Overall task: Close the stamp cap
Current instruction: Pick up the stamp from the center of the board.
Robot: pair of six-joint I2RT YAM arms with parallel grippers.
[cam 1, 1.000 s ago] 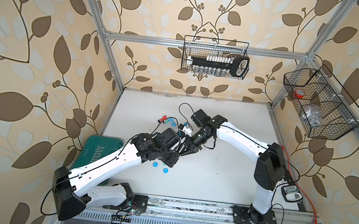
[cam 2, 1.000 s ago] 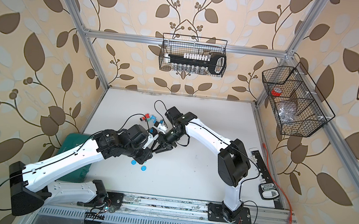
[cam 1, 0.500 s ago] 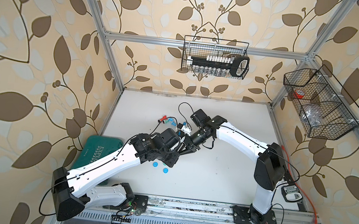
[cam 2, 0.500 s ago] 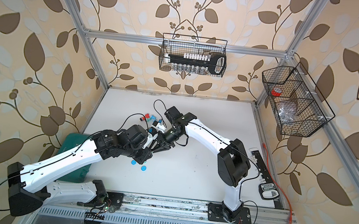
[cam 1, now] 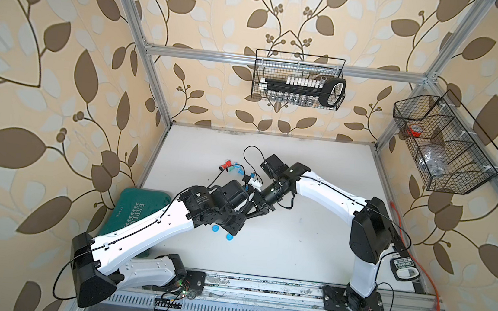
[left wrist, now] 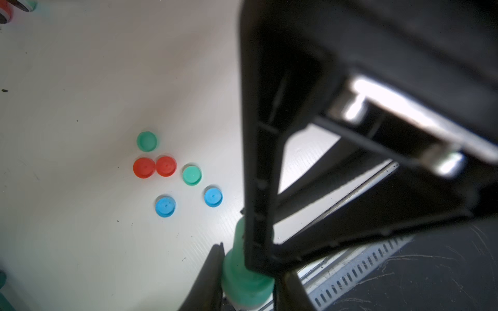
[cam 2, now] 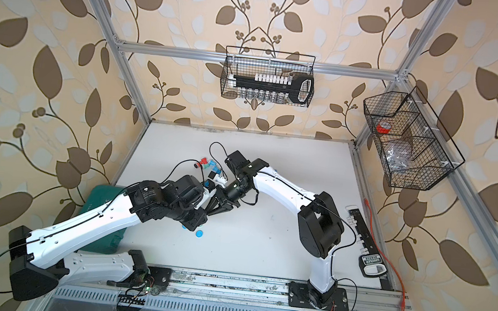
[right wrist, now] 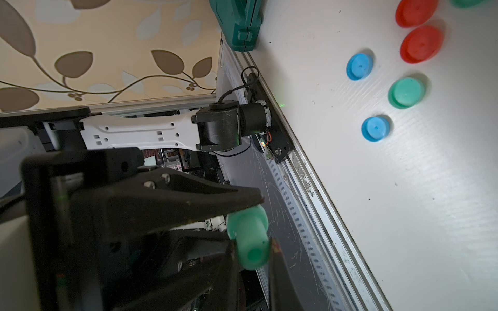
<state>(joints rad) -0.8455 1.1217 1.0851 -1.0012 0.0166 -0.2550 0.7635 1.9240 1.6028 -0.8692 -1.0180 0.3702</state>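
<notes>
A green stamp (left wrist: 244, 272) hangs above the table between both arms. My left gripper (left wrist: 250, 262) is shut on its wide end. My right gripper (right wrist: 253, 246) is shut on the narrow handle end of the stamp (right wrist: 249, 237), one finger on each side. In both top views the grippers meet at mid-table (cam 1: 250, 208) (cam 2: 209, 204) and hide the stamp. Several loose caps lie on the table below: green caps (left wrist: 192, 175) (left wrist: 147, 140), red caps (left wrist: 144, 167), blue caps (left wrist: 213, 196) (cam 1: 229, 237). Whether the held stamp carries a cap does not show.
Red, green and blue stamps (cam 1: 233, 168) lie in a row behind the grippers. A green case (cam 1: 138, 211) sits at the table's left edge. Wire baskets (cam 1: 298, 82) (cam 1: 444, 145) hang on the back and right walls. The metal rail (cam 1: 258, 293) runs along the front.
My right gripper's jaws have closed onto the stamp's narrow end. Both arms have stayed almost in place, the left still holding the stamp.
</notes>
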